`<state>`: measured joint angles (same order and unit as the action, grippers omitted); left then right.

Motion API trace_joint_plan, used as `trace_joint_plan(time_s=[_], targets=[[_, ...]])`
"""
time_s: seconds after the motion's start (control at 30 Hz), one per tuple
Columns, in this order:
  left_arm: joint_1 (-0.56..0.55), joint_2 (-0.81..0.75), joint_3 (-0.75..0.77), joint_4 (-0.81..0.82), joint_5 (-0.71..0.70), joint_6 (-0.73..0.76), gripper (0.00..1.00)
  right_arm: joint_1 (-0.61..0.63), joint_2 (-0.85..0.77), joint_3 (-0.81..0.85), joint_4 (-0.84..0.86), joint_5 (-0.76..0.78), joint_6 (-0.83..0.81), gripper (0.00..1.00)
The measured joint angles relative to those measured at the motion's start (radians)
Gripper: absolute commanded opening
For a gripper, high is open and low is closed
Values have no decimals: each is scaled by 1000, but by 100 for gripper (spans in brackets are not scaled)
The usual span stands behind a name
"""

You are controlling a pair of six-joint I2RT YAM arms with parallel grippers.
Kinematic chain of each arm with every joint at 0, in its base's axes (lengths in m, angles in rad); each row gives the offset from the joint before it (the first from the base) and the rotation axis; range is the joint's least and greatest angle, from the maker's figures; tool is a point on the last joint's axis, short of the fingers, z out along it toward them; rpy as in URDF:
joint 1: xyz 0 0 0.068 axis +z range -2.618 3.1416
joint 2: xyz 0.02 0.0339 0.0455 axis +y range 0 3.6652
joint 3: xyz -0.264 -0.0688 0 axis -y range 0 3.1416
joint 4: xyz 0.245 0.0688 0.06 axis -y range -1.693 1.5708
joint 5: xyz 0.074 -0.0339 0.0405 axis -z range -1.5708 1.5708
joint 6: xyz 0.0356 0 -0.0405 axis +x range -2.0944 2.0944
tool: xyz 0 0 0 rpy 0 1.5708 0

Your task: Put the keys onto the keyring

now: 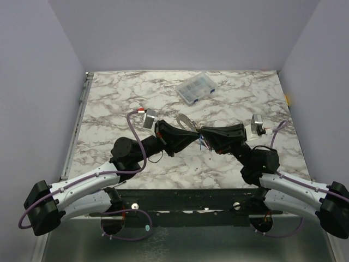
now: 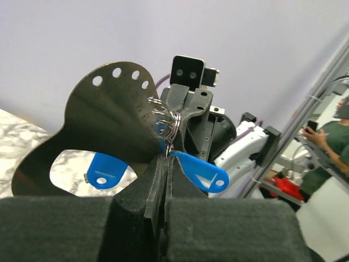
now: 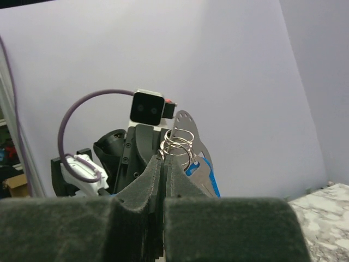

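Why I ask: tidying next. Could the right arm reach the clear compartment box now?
Probably: bare marble lies between the right end effector and the box, but it seems clamped on the keyring.

Built as a matched pair: white-shelled lower links on the left arm (image 1: pixel 82 185) and right arm (image 1: pixel 294 188), dotted with small dark screws, capped by bulky black housings at the bottom corners of the frame. Black from the round elbow motors upward. Strung with purple cable (image 1: pixel 137 147), looped near each wrist. Topped with a pale camera block (image 1: pixel 147 117), red-edged. Finished in black: left claw (image 2: pixel 165 180), right claw (image 3: pixel 163 180), faced with dark foam pads (image 2: pixel 136 202).
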<state>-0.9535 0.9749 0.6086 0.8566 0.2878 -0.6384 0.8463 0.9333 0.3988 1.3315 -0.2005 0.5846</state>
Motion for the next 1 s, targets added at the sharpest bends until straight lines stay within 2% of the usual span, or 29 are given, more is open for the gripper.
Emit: trace_joint_plan(time_s=[0.07,0.1,0.17,0.27,0.33,0.47,0.63,0.8,0.93,1.0], targets=[[12,-12,0,-11,11,-42,32,1,2,0,18,-22,5,1],[17,-25,5,-43,18,-43,36,3,2,-2,29,-29,7,1],[24,-54,25,-154,22,-25,37,3,-13,-5,43,-35,8,1],[27,-109,106,-426,-34,73,37,3,-84,-6,-10,-42,-10,1],[29,-163,148,-573,-78,134,37,3,-153,-1,-94,-35,-33,1],[31,-267,168,-723,-98,206,42,3,-237,56,-298,-12,-109,1],[31,-304,166,-769,-48,253,49,3,-243,92,-466,-5,-186,1],[31,-332,68,-693,-12,354,51,3,-230,92,-576,-31,-214,1],[31,-345,21,-661,-1,485,48,3,-227,92,-588,-107,-220,1],[31,-343,21,-644,27,534,43,3,-227,95,-588,-152,-220,1]])
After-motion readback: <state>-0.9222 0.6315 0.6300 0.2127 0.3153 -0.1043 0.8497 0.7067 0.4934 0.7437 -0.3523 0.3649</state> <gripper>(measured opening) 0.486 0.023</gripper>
